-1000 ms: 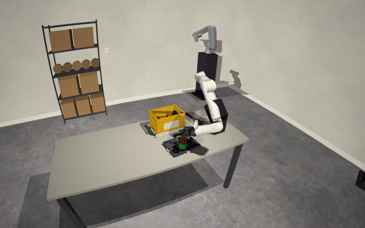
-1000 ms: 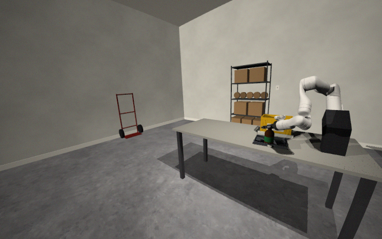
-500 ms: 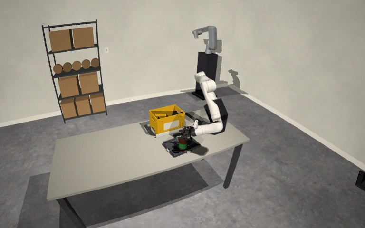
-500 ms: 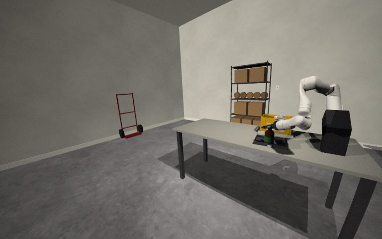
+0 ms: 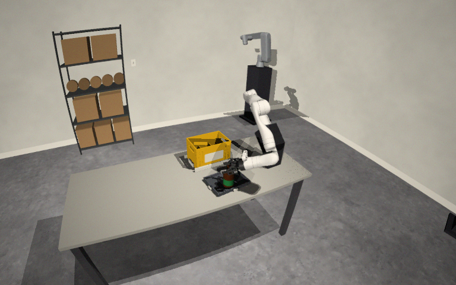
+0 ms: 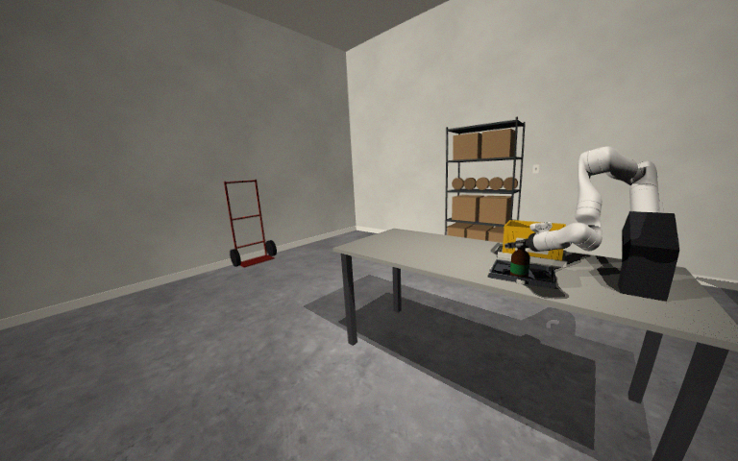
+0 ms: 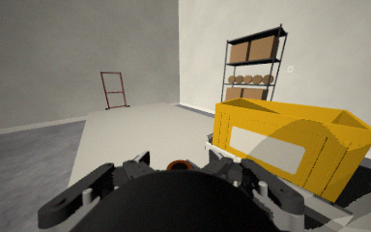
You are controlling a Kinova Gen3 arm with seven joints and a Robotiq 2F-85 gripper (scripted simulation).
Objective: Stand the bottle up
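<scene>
The brown bottle (image 5: 228, 179) (image 6: 519, 263) with a green label stands upright on the dark tray (image 5: 214, 189) (image 6: 546, 275), in front of the yellow crate (image 5: 208, 148) (image 6: 513, 231) (image 7: 280, 145). My gripper (image 5: 230, 166) (image 6: 517, 245) (image 7: 180, 157) is open, its fingers standing wide on either side of the bottle's neck at the top. In the wrist view only the bottle's round orange-rimmed top (image 7: 179, 165) shows between the fingers; the gripper's own body hides the rest.
The crate stands just behind the tray on the grey table (image 5: 134, 201) (image 6: 435, 250). The arm's black pedestal (image 5: 278, 138) (image 6: 650, 255) stands at the table's right end. A shelf rack (image 5: 94, 87) with boxes stands by the far wall.
</scene>
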